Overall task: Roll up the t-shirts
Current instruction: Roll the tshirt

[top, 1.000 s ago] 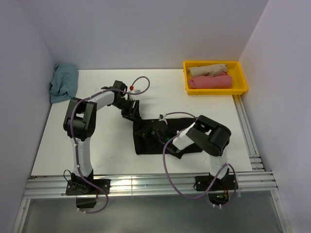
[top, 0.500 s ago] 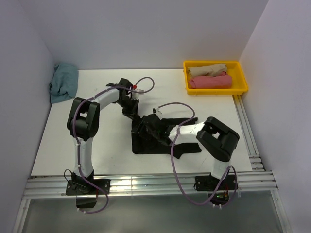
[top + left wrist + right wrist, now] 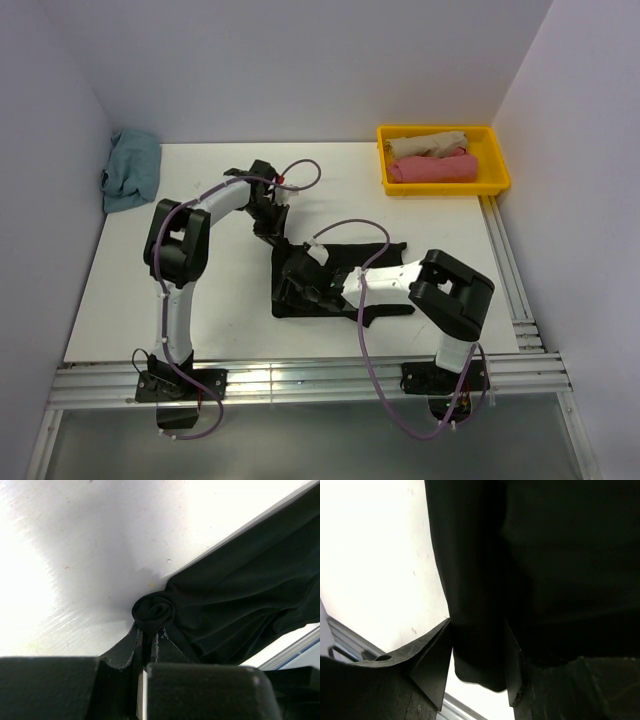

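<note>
A black t-shirt [image 3: 382, 255] lies crumpled on the white table, right of centre. My left gripper [image 3: 272, 235] is at the shirt's far left corner. In the left wrist view the left gripper [image 3: 150, 632] is shut on a small rolled knot of black cloth [image 3: 154, 611], and the rest of the black t-shirt [image 3: 240, 595] fans out to the right. My right gripper [image 3: 296, 290] sits over the shirt's near left edge. In the right wrist view the right gripper [image 3: 476, 627] is open, straddling a folded edge of the black t-shirt [image 3: 545, 555].
A teal t-shirt [image 3: 130, 170] lies bunched at the table's far left corner. A yellow tray [image 3: 445, 189] at the far right holds a rolled beige t-shirt [image 3: 425, 144] and a rolled pink t-shirt [image 3: 432, 168]. Metal rails run along the near and right table edges.
The left gripper has shut on the shirt's far left corner. The right gripper has opened wider and moved toward the near side, to the shirt's near left edge.
</note>
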Robot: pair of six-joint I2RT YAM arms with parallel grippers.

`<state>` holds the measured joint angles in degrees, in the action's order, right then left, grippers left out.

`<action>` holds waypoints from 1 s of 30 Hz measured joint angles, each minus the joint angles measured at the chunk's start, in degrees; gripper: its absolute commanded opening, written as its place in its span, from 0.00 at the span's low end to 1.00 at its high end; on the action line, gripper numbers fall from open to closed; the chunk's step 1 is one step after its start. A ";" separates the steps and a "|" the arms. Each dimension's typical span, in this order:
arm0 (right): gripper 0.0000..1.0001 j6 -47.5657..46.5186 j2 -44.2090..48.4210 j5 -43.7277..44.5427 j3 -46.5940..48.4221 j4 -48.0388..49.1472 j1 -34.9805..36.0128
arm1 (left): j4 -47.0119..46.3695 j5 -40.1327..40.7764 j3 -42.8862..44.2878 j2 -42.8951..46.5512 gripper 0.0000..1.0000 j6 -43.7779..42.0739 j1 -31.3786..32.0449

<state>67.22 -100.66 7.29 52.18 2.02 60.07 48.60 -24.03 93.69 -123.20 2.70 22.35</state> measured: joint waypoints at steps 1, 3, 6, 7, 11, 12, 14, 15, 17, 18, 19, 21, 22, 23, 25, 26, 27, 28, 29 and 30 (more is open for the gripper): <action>0.50 0.13 0.00 -0.04 0.00 -0.22 0.61 | 0.24 0.02 0.24 -0.17 0.00 0.00 0.04; 0.49 0.57 0.00 -0.33 -0.02 -0.22 1.38 | 0.66 0.02 0.63 -0.42 0.00 0.04 0.13; 0.44 1.75 0.00 -1.09 -0.26 0.96 2.25 | 0.87 0.15 0.87 -0.52 0.00 0.13 0.24; 0.42 2.29 0.00 -1.44 -0.72 1.90 2.54 | 0.98 0.31 0.94 -0.52 0.00 0.15 0.31; 0.24 3.58 -0.02 -2.62 -2.51 4.09 3.06 | 1.20 0.98 1.18 -0.55 0.00 0.15 0.68; 0.24 3.80 -0.04 -2.78 -2.75 4.46 3.08 | 1.25 1.11 1.27 -0.57 0.00 0.15 0.76; 0.30 4.31 -0.28 -3.21 -2.78 4.90 3.04 | 1.44 1.33 1.38 -0.61 0.00 0.15 0.94; 0.35 4.46 -0.50 -3.54 -2.78 5.44 3.06 | 1.51 1.42 1.49 -0.68 0.00 0.15 1.01; 0.48 4.66 -1.03 -4.20 -2.78 6.16 3.13 | 1.64 1.44 1.60 -0.79 0.00 0.15 1.07; 0.49 4.94 -1.14 -4.44 -2.78 6.29 3.21 | 1.73 1.46 1.70 -0.83 0.00 0.15 1.07; 0.53 4.90 -1.14 -4.57 -2.73 6.64 3.32 | 1.77 1.46 1.77 -0.90 0.00 0.17 1.09; 0.55 4.85 -1.14 -4.83 -2.67 7.19 3.72 | 1.84 1.49 1.84 -0.94 0.00 0.15 1.09; 0.56 4.66 -1.14 -4.90 -2.62 7.23 3.80 | 1.84 1.46 1.84 -0.94 0.00 0.15 1.09; 0.57 4.37 -1.09 -4.98 -2.56 7.19 3.87 | 1.84 1.46 1.84 -0.94 0.00 0.15 1.09; 0.59 3.65 -1.03 -5.03 -2.10 6.40 3.98 | 1.84 1.49 1.84 -0.94 0.00 0.15 1.09; 0.59 3.17 -0.92 -5.01 -1.55 5.20 4.15 | 1.84 1.49 1.84 -0.94 0.00 0.15 1.09; 0.59 2.45 -0.68 -4.96 -0.94 3.39 4.46 | 1.84 1.49 1.84 -0.94 0.00 0.15 1.09; 0.60 1.77 -0.35 -4.72 -0.48 1.62 4.81 | 1.84 1.49 1.84 -0.94 0.00 0.15 1.09; 0.60 1.05 0.13 -4.46 0.20 -1.07 5.31 | 1.84 1.49 1.84 -0.94 0.00 0.15 1.09; 0.60 0.28 0.66 -3.78 1.18 -4.39 5.88 | 1.84 1.49 1.84 -0.94 0.00 0.13 1.09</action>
<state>67.51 -100.01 3.51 53.36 -2.37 65.95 50.43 -22.55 95.53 -124.14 2.83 23.44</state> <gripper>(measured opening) 0.595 0.054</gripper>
